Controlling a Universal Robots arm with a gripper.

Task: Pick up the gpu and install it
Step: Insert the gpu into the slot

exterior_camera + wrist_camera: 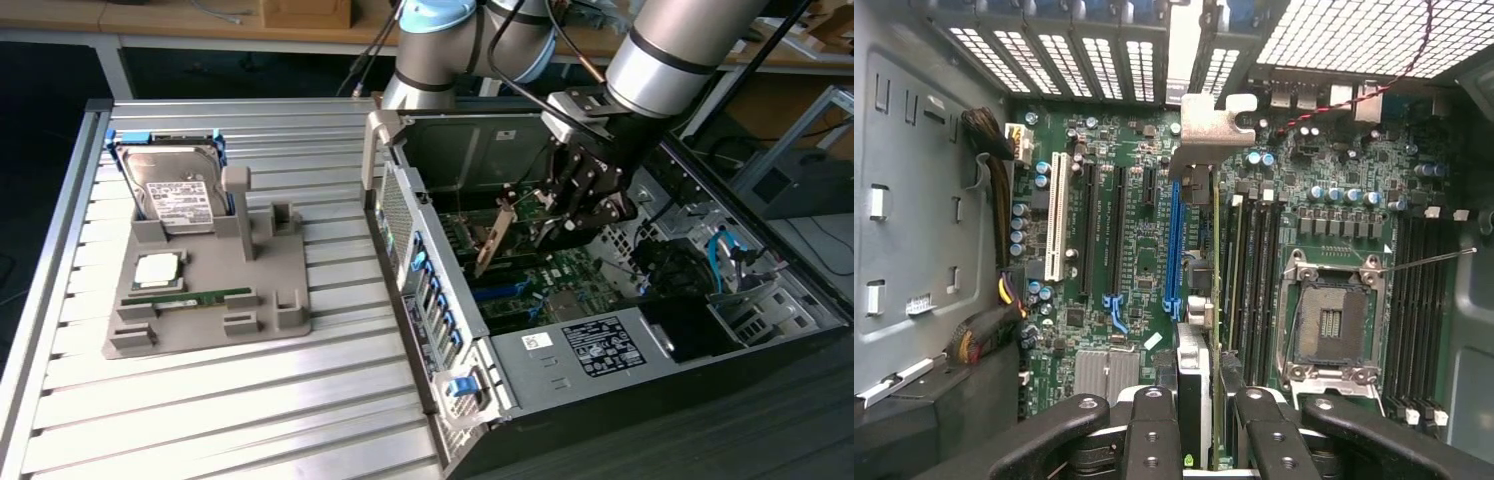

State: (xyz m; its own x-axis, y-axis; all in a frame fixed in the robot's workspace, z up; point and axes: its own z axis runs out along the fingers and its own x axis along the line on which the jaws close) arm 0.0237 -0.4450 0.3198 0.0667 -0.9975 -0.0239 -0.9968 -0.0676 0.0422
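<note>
Gripper (pixel 577 205) sits inside the open computer case (pixel 747 330), its fingers (pixel 1154 430) clamped on the gpu (pixel 497 232); the card hangs tilted above the motherboard (pixel 561 275), its tan-brown face toward the exterior view's left and its lower end pointing toward seven o'clock in that view. From the wrist view the gpu (pixel 1199 330) appears edge-on between the black fingers, its silver bracket (pixel 1216 125) at the far end near the case's perforated rear wall; the card's edge lies just beside the blue slot (pixel 1174 245), and I cannot tell whether it touches the board. An empty processor socket (pixel 1332 325) lies well apart from the card, with black memory slots (pixel 1252 275) between them.

Outside the case, at nine o'clock from the gripper in the exterior view, a grey fixture (pixel 214 300) rests on the slatted metal table (pixel 267 420); it holds a silver hard drive (pixel 180 195) upright at its far end, a processor chip (pixel 158 268) lying flat, and a narrow green memory stick (pixel 187 298) nearer the camera.
</note>
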